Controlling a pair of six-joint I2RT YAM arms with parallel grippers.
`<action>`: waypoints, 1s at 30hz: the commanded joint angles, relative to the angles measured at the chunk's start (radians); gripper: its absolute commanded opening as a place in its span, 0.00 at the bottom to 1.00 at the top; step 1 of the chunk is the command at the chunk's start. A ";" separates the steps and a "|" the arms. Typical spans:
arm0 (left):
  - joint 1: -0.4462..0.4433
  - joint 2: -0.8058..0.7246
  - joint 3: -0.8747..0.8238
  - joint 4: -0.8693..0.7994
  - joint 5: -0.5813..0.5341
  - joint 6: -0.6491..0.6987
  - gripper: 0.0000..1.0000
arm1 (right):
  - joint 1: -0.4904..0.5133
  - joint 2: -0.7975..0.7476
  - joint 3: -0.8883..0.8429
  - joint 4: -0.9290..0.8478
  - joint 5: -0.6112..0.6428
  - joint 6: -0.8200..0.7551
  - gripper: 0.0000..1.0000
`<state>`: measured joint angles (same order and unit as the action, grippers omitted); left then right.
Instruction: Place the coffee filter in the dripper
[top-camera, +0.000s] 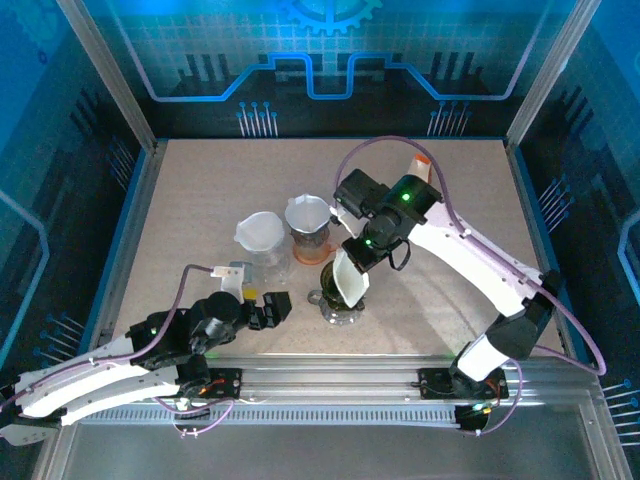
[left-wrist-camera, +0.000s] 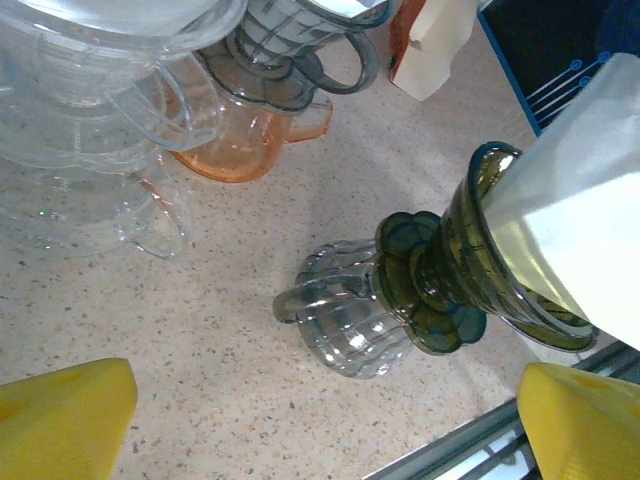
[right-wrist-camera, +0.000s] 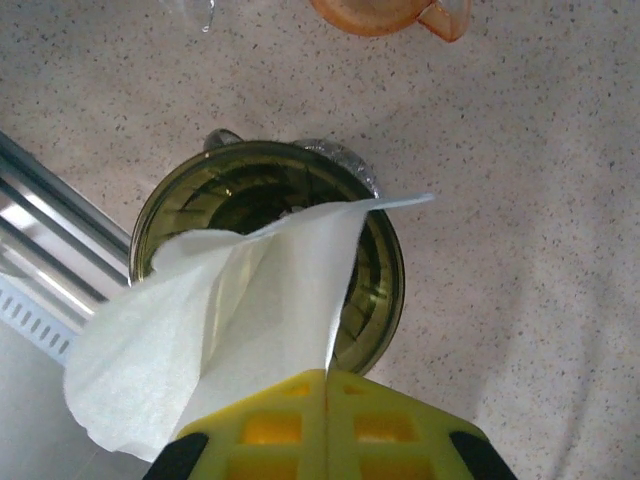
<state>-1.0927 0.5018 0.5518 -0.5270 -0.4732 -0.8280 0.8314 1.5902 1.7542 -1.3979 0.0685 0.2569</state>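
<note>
Item 1: your left arm (top-camera: 110, 365) lies low along the near edge. The left gripper (top-camera: 272, 308) is level with its jaws wide apart.
Item 2: your right arm (top-camera: 470, 250) has its elbow raised and reaches inward. The right gripper (right-wrist-camera: 327, 378) points down, yellow pads (right-wrist-camera: 270, 425) pressed together on the coffee filter (right-wrist-camera: 200, 340).

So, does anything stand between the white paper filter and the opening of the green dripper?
Nothing visible does. The right gripper is shut on the white paper coffee filter, which already reaches into the open mouth of the olive-green ribbed plastic dripper.
</note>
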 joint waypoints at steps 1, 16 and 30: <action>0.021 -0.005 -0.005 0.053 0.048 0.015 0.99 | 0.028 0.022 0.001 0.026 0.052 -0.016 0.00; 0.224 0.252 0.026 0.405 0.474 -0.025 0.88 | 0.069 0.024 -0.071 0.115 0.148 -0.021 0.07; 0.229 0.334 0.071 0.445 0.485 -0.041 0.84 | 0.094 -0.160 -0.193 0.282 0.172 -0.011 0.56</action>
<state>-0.8722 0.8433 0.5980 -0.1040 -0.0086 -0.8619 0.9100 1.4940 1.5997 -1.1893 0.2356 0.2451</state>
